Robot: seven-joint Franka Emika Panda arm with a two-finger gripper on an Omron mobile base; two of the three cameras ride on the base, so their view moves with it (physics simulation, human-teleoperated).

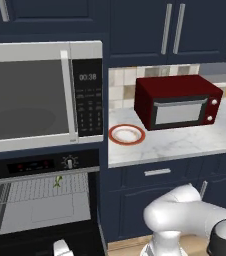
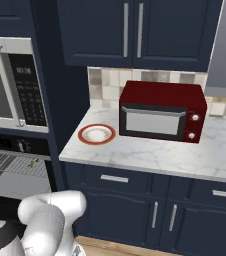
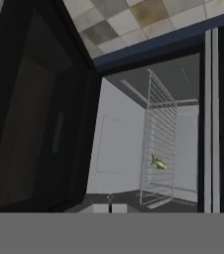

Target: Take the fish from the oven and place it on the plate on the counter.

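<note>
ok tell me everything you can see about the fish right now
The fish is tiny, slender and greenish-yellow, with a hint of orange in the hand view. It lies on the wire rack inside the oven, whose door hangs open, near the rack's middle-right in the left base view. Nothing but the rack touches it. Finer detail is too small to tell.

The oven (image 1: 40, 200) is seen with its door (image 1: 45, 242) dropped open, so the cavity mouth is unblocked from the front. A wire rack (image 1: 40, 189) spans the cavity, with open room above it up to the control panel. The fish (image 1: 58, 181) lies on the rack about midway between its front and back. On the counter (image 1: 185, 142), the plate (image 1: 127, 135) is flanked by a red toaster oven (image 1: 179, 101) just beside it and the microwave (image 1: 42, 95) wall on the other side; bare stone is left in front.
</note>
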